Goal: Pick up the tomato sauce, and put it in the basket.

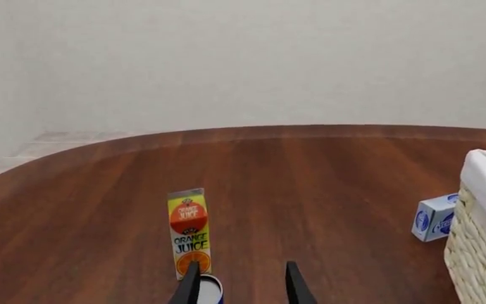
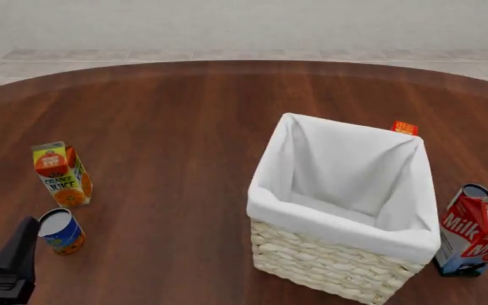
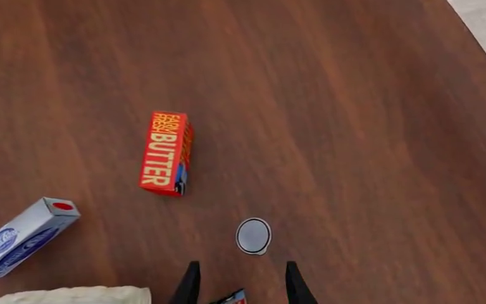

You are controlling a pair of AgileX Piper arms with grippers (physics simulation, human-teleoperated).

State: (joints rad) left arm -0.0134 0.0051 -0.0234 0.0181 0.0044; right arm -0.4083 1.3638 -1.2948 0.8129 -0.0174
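Right gripper, fingers spread and holding nothing, hangs over the small cylindrical tomato sauce can standing low-centre in its wrist view, beside the milk carton right of the pale wicker basket; left gripper likewise spread.

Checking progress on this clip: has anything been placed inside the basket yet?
No. In the front view the basket shows only its bare white cloth liner inside, with no can or carton in it.

Round dark wooden table, pale tiled floor, plain off-white wall.
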